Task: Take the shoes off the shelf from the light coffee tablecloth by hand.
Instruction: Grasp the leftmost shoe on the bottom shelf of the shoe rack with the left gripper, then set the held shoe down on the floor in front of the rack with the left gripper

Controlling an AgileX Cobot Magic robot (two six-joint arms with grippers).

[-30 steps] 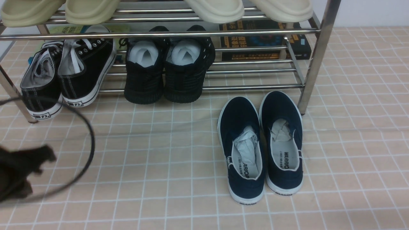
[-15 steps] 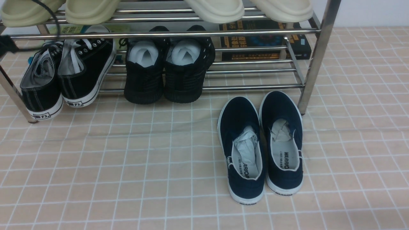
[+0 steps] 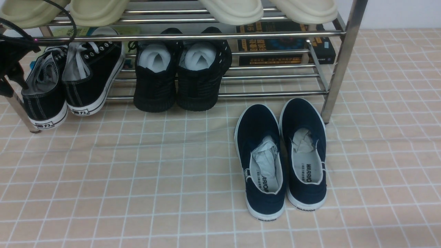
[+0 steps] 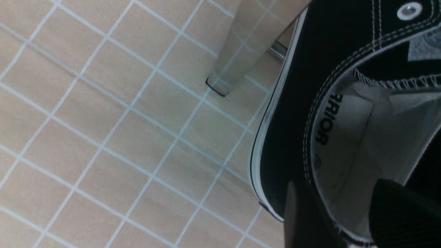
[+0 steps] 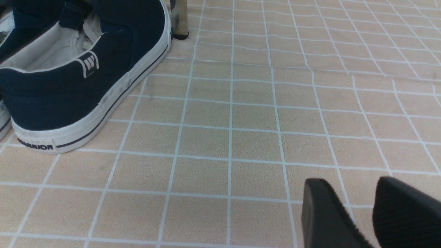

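Note:
The pair of black canvas sneakers stands on the chrome shelf's (image 3: 220, 35) lowest tier at the left end. Their heels face me, the left shoe (image 3: 43, 94) beside the right shoe (image 3: 91, 77). My left gripper (image 3: 8, 74) is at the far left, by the left shoe. In the left wrist view it (image 4: 337, 187) is open and straddles that shoe's (image 4: 296, 113) heel collar, one finger outside and one inside. My right gripper (image 5: 351, 184) is open and empty, low over the beige grid tablecloth (image 3: 155, 165). It is out of the front view.
All-black knit sneakers (image 3: 181, 75) sit mid-shelf. Navy slip-ons (image 3: 280, 158) stand on the cloth in front of the right post (image 3: 339, 62), also in the right wrist view (image 5: 75, 79). Cream slippers (image 3: 231, 10) lie on the upper tier and books (image 3: 282, 44) behind. The left post (image 3: 15, 103) is by my left gripper.
My left arm has risen from the lower left of the front view to the shelf's left end, by the left canvas sneaker. The shoes have not moved.

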